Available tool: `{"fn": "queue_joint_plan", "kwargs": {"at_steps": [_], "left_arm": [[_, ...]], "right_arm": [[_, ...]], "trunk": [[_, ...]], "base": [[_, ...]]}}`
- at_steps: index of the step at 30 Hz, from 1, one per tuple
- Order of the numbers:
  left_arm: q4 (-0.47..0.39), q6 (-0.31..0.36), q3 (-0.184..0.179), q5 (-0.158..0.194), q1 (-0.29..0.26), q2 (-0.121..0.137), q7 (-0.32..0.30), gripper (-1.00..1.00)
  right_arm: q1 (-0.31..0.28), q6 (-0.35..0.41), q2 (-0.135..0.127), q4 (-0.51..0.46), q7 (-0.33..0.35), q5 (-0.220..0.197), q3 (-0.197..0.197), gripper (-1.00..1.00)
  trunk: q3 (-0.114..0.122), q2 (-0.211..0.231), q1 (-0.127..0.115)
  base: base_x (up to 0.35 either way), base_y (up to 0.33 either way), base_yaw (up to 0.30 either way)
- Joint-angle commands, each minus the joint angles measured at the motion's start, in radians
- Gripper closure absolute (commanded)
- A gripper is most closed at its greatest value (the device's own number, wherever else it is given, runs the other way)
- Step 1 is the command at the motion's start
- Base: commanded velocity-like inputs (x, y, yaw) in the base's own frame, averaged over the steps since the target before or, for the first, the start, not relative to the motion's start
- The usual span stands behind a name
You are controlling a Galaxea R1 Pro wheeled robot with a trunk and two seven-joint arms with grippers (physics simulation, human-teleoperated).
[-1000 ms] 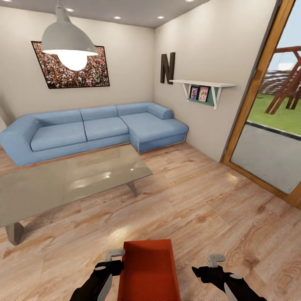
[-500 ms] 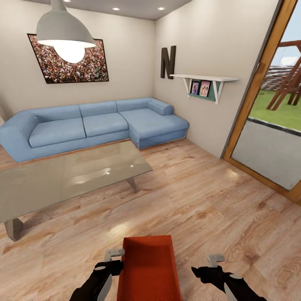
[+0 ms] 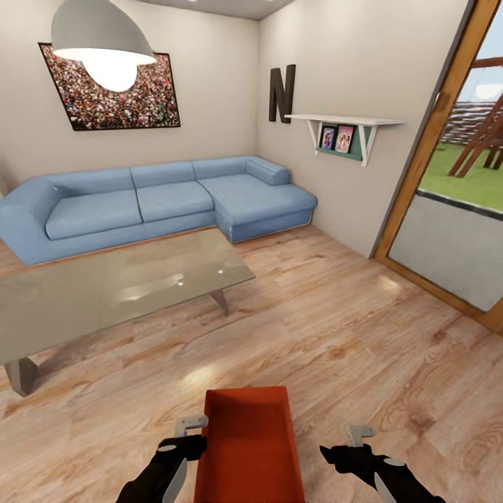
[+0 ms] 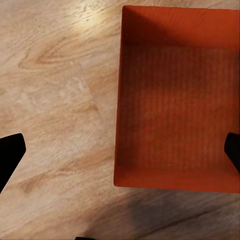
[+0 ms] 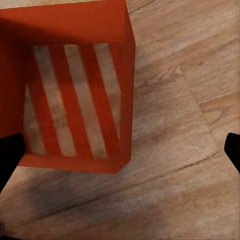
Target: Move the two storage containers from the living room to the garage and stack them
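Head view: an orange-red container (image 3: pixel 249 447) sits low in the middle of the picture between the two arms, over the light wood-plank floor (image 3: pixel 335 335) of the living room. The left end effector (image 3: pixel 188 436) is just beside the container's left wall; the right end effector (image 3: pixel 349 447) stands apart from its right wall. Whether either one grips cannot be told here. Farther off are a glass coffee table (image 3: pixel 119 286), a blue corner sofa (image 3: pixel 161 202), a hanging lamp (image 3: pixel 101 35), a wall shelf (image 3: pixel 346 126) and a wood-framed glass door (image 3: pixel 447 168).

Left wrist view: the container (image 4: pixel 175 100) lies open-topped over the planks, and the two dark fingertips (image 4: pixel 10 152) stand wide apart, one over the floor, one at the container's inside.

Right wrist view: the container (image 5: pixel 70 80) shows a slatted bottom; the fingertips (image 5: pixel 10 155) are spread wide, holding nothing.
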Motion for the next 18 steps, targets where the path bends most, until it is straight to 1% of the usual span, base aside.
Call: {"fn": "queue_joint_plan", "kwargs": {"at_steps": [1,6,14,18], "left_arm": [[-0.002,0.006,0.006,-0.010,0.000,-0.001,-0.001,-1.00],[-0.002,0.007,0.006,-0.009,0.000,-0.001,-0.008,-1.00],[-0.001,0.007,0.006,-0.009,0.000,-0.001,-0.010,-1.00],[-0.001,0.006,0.013,-0.009,0.000,0.001,-0.012,-1.00]], "right_arm": [[0.000,0.007,0.000,-0.002,0.003,-0.005,0.000,-1.00],[0.000,0.006,0.000,-0.002,0.002,-0.004,-0.001,-1.00],[0.000,0.005,0.000,-0.002,0.002,-0.004,-0.002,-1.00],[0.000,0.005,0.000,-0.002,0.002,-0.004,-0.002,-1.00]], "trunk": [[-0.006,-0.008,0.004],[-0.012,-0.008,0.004],[-0.013,-0.008,0.004],[-0.013,-0.008,0.004]], "base": [[0.000,0.000,0.000],[0.000,0.000,0.000],[0.000,0.000,0.000],[0.000,0.000,0.000]]}}
